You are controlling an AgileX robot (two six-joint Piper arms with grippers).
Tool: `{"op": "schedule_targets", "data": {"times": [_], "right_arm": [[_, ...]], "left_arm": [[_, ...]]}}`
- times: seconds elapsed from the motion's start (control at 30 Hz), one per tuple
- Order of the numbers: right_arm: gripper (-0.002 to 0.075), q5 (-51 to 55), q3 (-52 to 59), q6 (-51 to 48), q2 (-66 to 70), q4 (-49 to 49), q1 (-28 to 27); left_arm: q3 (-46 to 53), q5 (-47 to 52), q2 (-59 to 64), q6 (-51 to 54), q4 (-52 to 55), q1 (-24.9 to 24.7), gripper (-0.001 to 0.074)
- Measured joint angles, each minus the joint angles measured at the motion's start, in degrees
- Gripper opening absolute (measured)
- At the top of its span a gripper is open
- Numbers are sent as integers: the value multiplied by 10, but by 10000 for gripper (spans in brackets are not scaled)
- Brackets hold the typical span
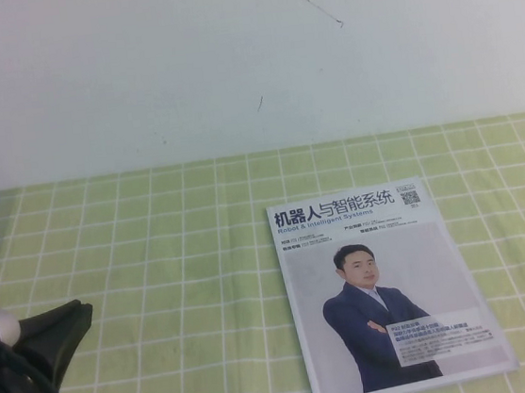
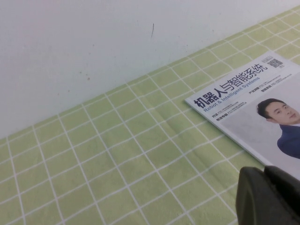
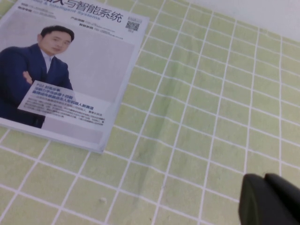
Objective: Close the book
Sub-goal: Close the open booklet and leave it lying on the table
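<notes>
Black left arm hardware (image 1: 36,374) fills the lower left corner of the high view, closest to the lens, above a counter covered by a pale green cloth with a white grid (image 1: 157,265). A plain white wall (image 1: 228,58) rises behind it.

The left gripper (image 2: 266,176) sits near the counter's front left, well to the left of the book and not touching it. Its jaws look drawn together, with only a thin seam between them, and they hold nothing. The right gripper (image 3: 265,177) does not appear in the high view. Its own camera places it above bare cloth, well apart from the book on the book's right. Its jaws also look narrow and empty.

The thin glossy book with a white title band and a cover photo of a man in a dark blue suit (image 1: 388,296) lies right of centre, near the counter's front edge. It is flat and face up, with the cover down over its pages. Judged from that, the closing looks done.

The main risk is undoing it. If the left arm swings across low, a jaw could catch the cover's edge and lift it, or push the light book over the smooth cloth towards the front edge. Dragging on the cloth could also bunch it and tilt the book.
</notes>
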Motion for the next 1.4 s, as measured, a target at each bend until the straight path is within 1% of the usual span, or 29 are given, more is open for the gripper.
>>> {"op": "schedule_targets", "data": {"times": [0.57, 0.63, 0.7, 0.83, 0.97, 1.03, 1.1, 1.17, 1.3, 1.4], "right_arm": [[-3, -2, 0, 1, 0, 1, 0], [-3, -2, 0, 1, 0, 4, 0], [-3, -3, 0, 1, 0, 5, 0], [-3, -3, 0, 1, 0, 8, 0], [-3, -3, 0, 1, 0, 9, 0], [-3, -3, 0, 1, 0, 9, 0], [-3, -3, 0, 1, 0, 9, 0], [-3, -3, 0, 1, 0, 9, 0], [-3, -3, 0, 1, 0, 9, 0], [-3, -3, 0, 1, 0, 9, 0]], "left_arm": [[10, -8, -2, -2, 0, 0, -3], [17, 8, -19, -11, -9, 3, -4], [28, 39, -52, 1, -45, 12, -4], [59, 78, -134, 78, -124, 52, -3], [102, 83, -212, 172, -229, 126, -3], [125, 73, -239, 236, -284, 172, -3], [154, 43, -265, 298, -329, 211, -3], [183, 9, -283, 332, -349, 237, -3], [247, -37, -324, 352, -378, 265, -4], [278, -39, -350, 358, -391, 275, -4]]}}
